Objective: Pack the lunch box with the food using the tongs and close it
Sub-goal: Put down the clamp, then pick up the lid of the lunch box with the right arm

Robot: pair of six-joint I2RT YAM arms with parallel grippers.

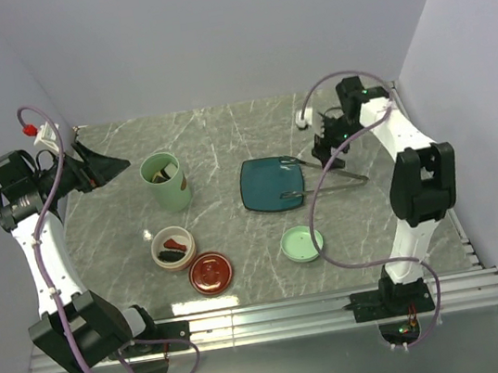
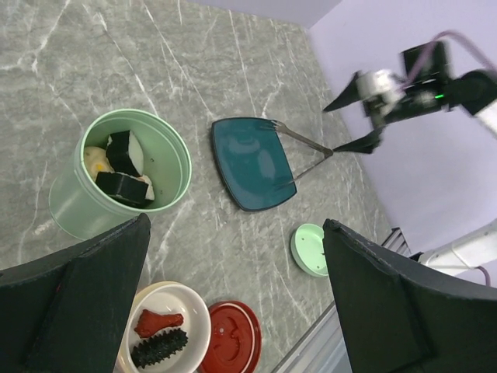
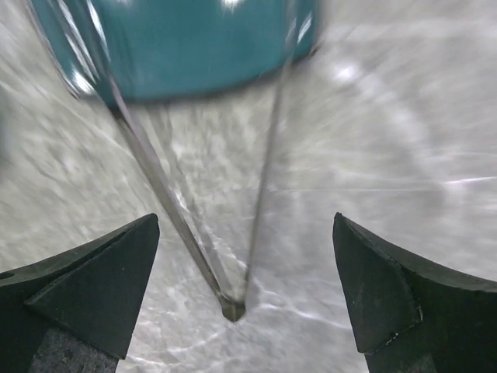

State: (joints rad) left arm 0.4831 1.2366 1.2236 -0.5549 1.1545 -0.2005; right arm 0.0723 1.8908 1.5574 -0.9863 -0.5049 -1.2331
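The mint-green pot (image 1: 174, 196) (image 2: 74, 210) stands open with food (image 2: 124, 167) inside. Its flat mint lid (image 1: 302, 243) (image 2: 312, 249) lies apart, near the front. A red piece (image 2: 158, 321) and a dark piece (image 2: 159, 347) rest in the cream bowl (image 1: 157, 241) (image 2: 198, 311), and the dark-red lid (image 1: 211, 273) (image 2: 229, 338) lies beside it. The silver tongs (image 1: 328, 179) (image 2: 303, 151) (image 3: 155, 179) lie on the table, tips on the teal plate (image 1: 270, 184) (image 2: 252, 163) (image 3: 186, 47). My right gripper (image 1: 334, 141) (image 3: 245, 225) hovers open over their joined end, holding nothing. At the far left my left gripper (image 1: 110, 165) (image 2: 235, 225) is open and empty.
Pale lavender walls close in the marble table on three sides. A metal rail (image 1: 269, 319) runs along the near edge by the arm bases. The right arm's cable (image 1: 327, 203) loops over the table near the mint lid.
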